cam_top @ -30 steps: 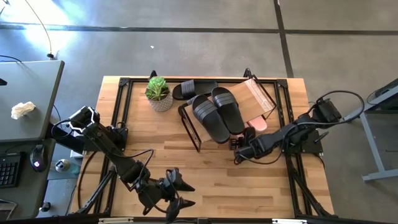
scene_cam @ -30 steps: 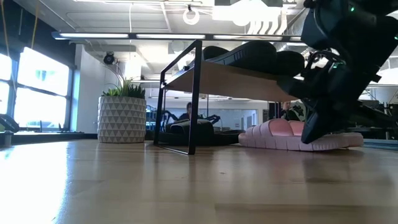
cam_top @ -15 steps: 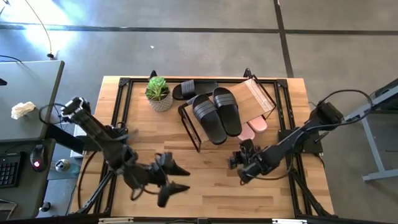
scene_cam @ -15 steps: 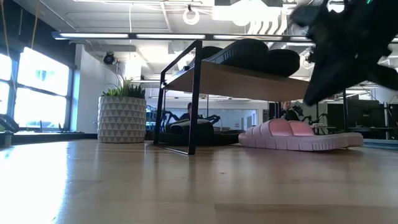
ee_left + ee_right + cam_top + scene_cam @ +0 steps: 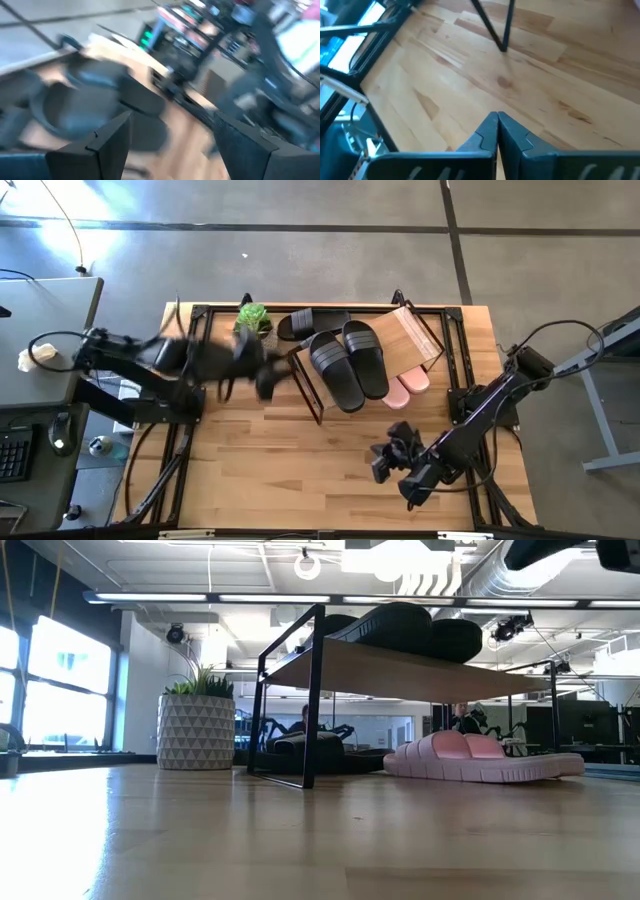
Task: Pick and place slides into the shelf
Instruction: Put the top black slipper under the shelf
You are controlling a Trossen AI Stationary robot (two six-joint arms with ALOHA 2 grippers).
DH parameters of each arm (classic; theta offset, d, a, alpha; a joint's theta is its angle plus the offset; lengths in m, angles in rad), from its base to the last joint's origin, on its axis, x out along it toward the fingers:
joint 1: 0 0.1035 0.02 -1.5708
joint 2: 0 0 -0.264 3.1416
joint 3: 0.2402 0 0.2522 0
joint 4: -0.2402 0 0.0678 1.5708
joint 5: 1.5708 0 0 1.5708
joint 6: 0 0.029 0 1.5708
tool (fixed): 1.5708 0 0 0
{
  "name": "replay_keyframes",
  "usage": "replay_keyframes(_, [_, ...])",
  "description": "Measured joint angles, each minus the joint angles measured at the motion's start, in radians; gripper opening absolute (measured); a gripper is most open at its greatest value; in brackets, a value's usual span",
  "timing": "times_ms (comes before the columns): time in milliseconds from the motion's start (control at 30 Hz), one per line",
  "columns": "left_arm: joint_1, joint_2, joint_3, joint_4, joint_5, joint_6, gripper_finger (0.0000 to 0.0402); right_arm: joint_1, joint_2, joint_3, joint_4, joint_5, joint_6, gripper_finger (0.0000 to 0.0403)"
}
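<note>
While near shelf [image 5: 420, 330]: reached for black slide [image 5: 312, 321] — next grab.
Left gripper [image 5: 262, 370]: jaws wide, empty.
Right gripper [image 5: 497, 131]: pinched tight, empty — waited.

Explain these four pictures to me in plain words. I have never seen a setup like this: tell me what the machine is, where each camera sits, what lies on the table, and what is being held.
This is a robot with two dark arms at a wooden table. Each arm ends in a two-finger gripper.

One camera looks straight down from above. One sits at table height and looks level across. One rides on each wrist, looking past that arm's fingers.

On the table stands a small shelf with a wooden board. Two black slides lie on top of it. Two pink slides lie on the table under it, and another black slide lies behind it. A potted plant stands beside it.

The left gripper is blurred, near the plant, open and empty. The right gripper is above the open table in front of the shelf, shut and holding nothing.
</note>
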Motion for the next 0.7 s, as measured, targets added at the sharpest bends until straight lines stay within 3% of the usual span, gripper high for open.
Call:
replay_keyframes(167, [0.386, -0.002, 0.0, 0.008, 0.272, 0.062, 0.026, -0.047, 0.0, 0.001, 0.004, -0.093, -0.075, 0.0])
replay_keyframes(367, [0.802, 0.099, 0.001, 0.068, 0.605, 0.065, 0.0259, -0.139, -0.002, 0.001, 0.124, -0.273, -0.483, 0.0])
replay_keyframes(533, [0.976, 0.238, 0.001, 0.14, 0.775, 0.032, 0.0259, -0.231, -0.068, 0.001, 0.231, -0.388, -0.922, 0.0])
replay_keyframes(700, [1.03, 0.368, 0.001, 0.175, 0.82, 0.031, 0.0259, -0.34, -0.224, 0.001, 0.233, -0.444, -1.18, 0.0])
